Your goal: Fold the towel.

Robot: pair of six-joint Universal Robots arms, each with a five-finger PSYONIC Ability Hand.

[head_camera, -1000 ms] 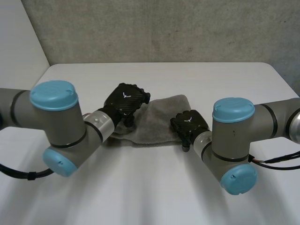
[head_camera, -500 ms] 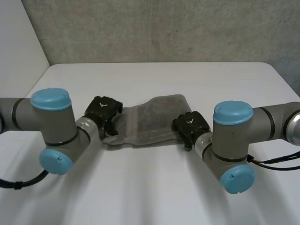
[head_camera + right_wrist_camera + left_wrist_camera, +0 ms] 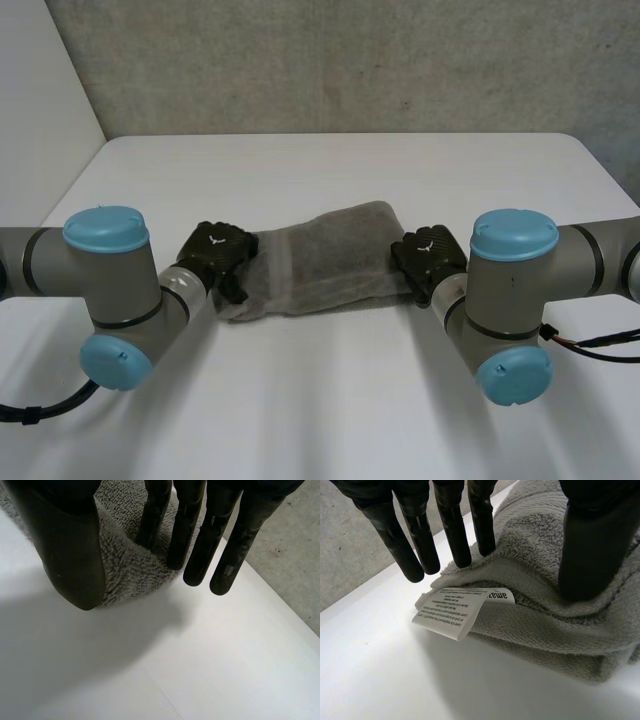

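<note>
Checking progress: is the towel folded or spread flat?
Folded: the towel lies in stacked layers, its label sticking out at one end.

I have both arms bent in toward the towel (image 3: 320, 262), one at each of its short ends. My left arm (image 3: 112, 295) comes in with the elbow low, and the left hand (image 3: 218, 256) sits at the towel's left end, back of the hand up. In its wrist view the fingers (image 3: 451, 525) are straight and spread, their tips at the towel's edge, and the thumb (image 3: 592, 545) rests on top of the towel. My right arm (image 3: 512, 300) mirrors this. The right hand (image 3: 430, 257) is at the towel's right end, fingers (image 3: 192, 535) straight and thumb (image 3: 70, 555) down against the towel's edge.
</note>
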